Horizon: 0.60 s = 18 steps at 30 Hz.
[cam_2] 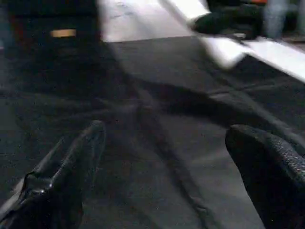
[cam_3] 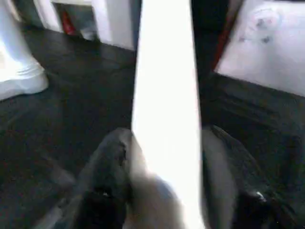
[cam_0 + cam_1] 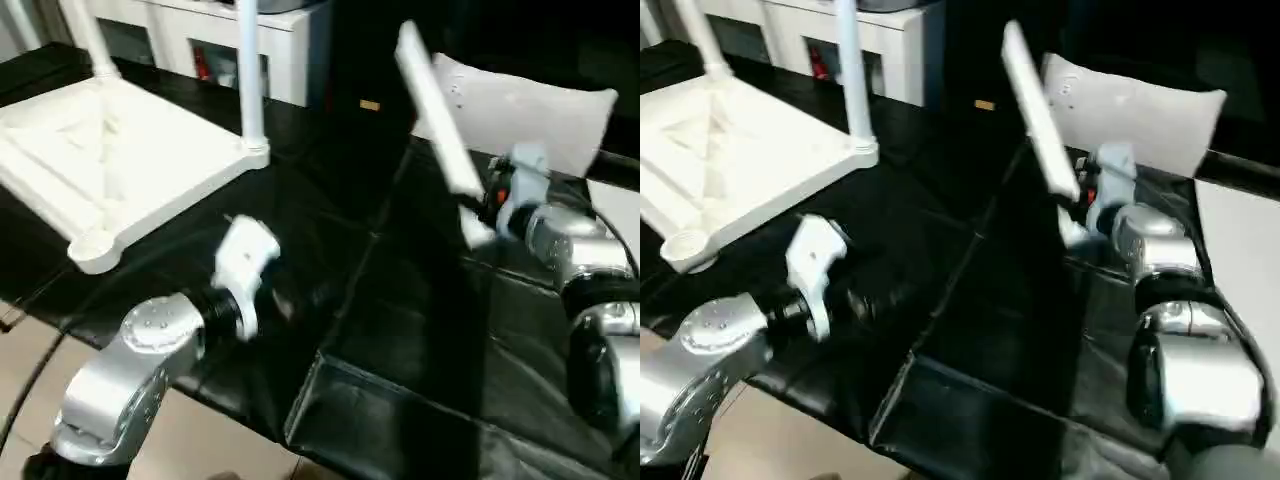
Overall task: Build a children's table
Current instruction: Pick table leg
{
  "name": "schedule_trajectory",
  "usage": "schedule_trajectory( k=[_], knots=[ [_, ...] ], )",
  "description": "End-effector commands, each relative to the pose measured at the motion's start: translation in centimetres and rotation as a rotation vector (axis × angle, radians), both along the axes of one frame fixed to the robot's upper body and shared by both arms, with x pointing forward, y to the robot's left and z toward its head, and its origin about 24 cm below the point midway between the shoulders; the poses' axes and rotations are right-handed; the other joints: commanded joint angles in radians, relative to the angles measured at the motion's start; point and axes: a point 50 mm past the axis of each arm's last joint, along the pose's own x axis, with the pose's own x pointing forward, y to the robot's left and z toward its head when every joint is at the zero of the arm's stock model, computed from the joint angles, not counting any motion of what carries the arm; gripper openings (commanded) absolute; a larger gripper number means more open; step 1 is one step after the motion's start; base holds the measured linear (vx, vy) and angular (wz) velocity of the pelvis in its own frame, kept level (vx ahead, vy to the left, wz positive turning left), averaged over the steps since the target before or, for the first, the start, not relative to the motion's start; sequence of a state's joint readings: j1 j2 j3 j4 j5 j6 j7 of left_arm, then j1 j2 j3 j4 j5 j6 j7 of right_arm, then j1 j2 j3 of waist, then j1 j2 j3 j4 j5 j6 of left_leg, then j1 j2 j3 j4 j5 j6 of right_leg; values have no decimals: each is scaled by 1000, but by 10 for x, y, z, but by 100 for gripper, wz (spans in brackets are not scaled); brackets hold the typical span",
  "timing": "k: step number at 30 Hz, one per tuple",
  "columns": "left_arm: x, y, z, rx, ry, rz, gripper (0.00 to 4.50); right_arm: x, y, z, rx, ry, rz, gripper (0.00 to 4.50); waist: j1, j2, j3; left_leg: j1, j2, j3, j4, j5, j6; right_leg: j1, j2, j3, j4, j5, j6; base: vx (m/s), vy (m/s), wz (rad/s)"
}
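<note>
On R side, right gripper (image 2: 164, 157) holds leg (image 3: 437, 135) tilted up-left.

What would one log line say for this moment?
right gripper: shut on leg, lifted | left gripper: open, empty | tabletop: upside down, two legs fitted

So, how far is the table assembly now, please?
Done: the tabletop lies underside up with two legs standing in its far corner sockets. In hand: the right gripper is closed on a third leg, lifted over the black mat. Left: the near corner socket is empty; the left gripper is open, holding nothing.
</note>
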State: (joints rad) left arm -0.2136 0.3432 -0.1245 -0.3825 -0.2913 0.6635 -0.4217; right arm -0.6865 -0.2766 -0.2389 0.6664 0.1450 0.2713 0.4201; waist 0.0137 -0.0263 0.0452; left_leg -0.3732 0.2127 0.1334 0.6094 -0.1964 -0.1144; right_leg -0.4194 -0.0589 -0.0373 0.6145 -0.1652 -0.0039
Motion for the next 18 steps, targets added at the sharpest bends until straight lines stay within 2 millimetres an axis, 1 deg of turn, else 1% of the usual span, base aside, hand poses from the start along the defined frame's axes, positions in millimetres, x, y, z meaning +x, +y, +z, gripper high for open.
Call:
schedule_trajectory(
  k=[1, 2, 3, 4, 5, 6, 7, 8, 9, 10, 11, 12, 13, 14, 15, 16, 17, 18],
  knots=[
    [7, 2, 1, 14, -37, 86, 450, -14, 7, 10, 46, -55, -80, 186, 4, 1, -62, 0, -5, 28, -75, -149, 14, 57, -31, 20, -69, -217, -157, 0, 0, 0],
    [9, 2, 1, 12, -42, 113, 450, -21, 14, 10, 63, -66, -93, 186, 6, 10, -64, 4, -5, 28, -74, -135, 6, 58, -31, 23, -65, -181, -157, 0, 0, 0],
    [10, 3, -1, 14, -44, 132, 450, -28, 21, 9, 83, -77, -106, 186, 6, 19, -64, 5, -4, 27, -74, -133, 2, 57, -30, 24, -63, -166, -160, 0, 0, 0],
    [13, 7, -5, 19, -42, 186, 450, -43, 35, 9, 112, -88, -95, 186, 9, 27, -65, 5, -7, 26, -76, -115, -2, 59, -29, 25, -60, -128, -156, 0, 0, 0],
    [14, 9, -7, 21, -38, 215, 450, -50, 41, 8, 117, -88, -76, 186, 9, 23, -62, 6, -7, 26, -79, -136, -2, 59, -27, 25, -66, -137, -143, 0, 0, 0],
    [14, 9, -7, 21, -38, 215, 450, -50, 41, 8, 117, -88, -76, 186, 10, 20, -61, 7, -7, 26, -82, -153, -4, 61, -28, 24, -70, -159, -136, 0, 0, 0],
    [14, 13, -10, 26, -56, 275, 450, -71, 57, 8, 150, -97, -46, 186, 13, 29, -54, 8, -9, 26, -87, -217, -15, 54, -29, 26, -80, -255, -117, 0, 0, 0],
    [14, 13, -10, 23, -60, 286, 450, -76, 61, 9, 159, -102, -33, 186, 15, 26, -52, 10, -7, 28, -86, -233, -15, 52, -30, 28, -87, -281, -101, 0, 0, 0],
    [14, 13, -10, 23, -60, 286, 450, -76, 61, 9, 159, -102, -33, 186, 14, 27, -52, 9, -7, 26, -87, -240, -19, 51, -31, 29, -85, -300, -92, 0, 0, 0],
    [12, 14, -10, 17, -61, 292, 450, -85, 69, 9, 171, -115, -39, 186, 18, 23, -51, 4, -14, 32, -87, -269, 2, 50, -44, 35, -96, -381, -75, 0, 0, 0],
    [11, 15, -11, 13, -55, 298, 450, -88, 72, 8, 180, -127, -29, 186, 13, 30, -59, 44, -18, 75, -39, -271, -14, -1, -29, 90, -128, -507, -42, 0, 0, 0],
    [9, 17, -11, 9, -55, 307, 450, -92, 74, 8, 176, -124, -34, 186, 28, -2, -60, 9, -42, 71, -24, -272, -9, 39, -29, 147, -118, -567, -31, -18, 16, -28],
    [8, 20, -12, 5, -54, 322, 450, -97, 75, 6, 157, -120, -63, 186, 53, -10, -54, 3, -46, 58, 18, -279, 31, 38, -65, 221, -147, -700, -13, -21, 56, -48],
    [7, 20, -12, 7, -54, 322, 450, -97, 74, 6, 160, -117, -66, 186, 65, -14, -54, -1, -51, 45, 46, -276, 56, 48, -88, 268, -161, -766, -11, -21, 56, -48],
    [6, 21, -13, 17, -55, 322, 450, -99, 73, 5, 170, -107, -76, 186, 75, -12, -47, -22, -53, 6, 79, -237, 79, 63, -108, 333, -175, -825, -20, -20, 122, -48],
    [6, 21, -12, 19, -58, 323, 450, -100, 73, 6, 182, -103, -78, 186, 76, -10, -45, -24, -59, -9, 83, -224, 78, 63, -94, 349, -175, -827, -26, -33, 198, -59],
    [5, 22, -11, 11, -57, 326, 450, -101, 73, 7, 190, -104, -80, 186, 66, -8, -46, -15, -77, -23, 64, -205, 84, 54, -46, 351, -167, -773, -20, -33, 198, -59],
    [5, 22, -10, -12, -54, 326, 450, -101, 72, 8, 187, -109, -88, 186, 59, -6, -44, -1, -84, -23, 42, -205, 99, 36, -11, 341, -165, -738, -9, -49, 251, -55]
  ],
)
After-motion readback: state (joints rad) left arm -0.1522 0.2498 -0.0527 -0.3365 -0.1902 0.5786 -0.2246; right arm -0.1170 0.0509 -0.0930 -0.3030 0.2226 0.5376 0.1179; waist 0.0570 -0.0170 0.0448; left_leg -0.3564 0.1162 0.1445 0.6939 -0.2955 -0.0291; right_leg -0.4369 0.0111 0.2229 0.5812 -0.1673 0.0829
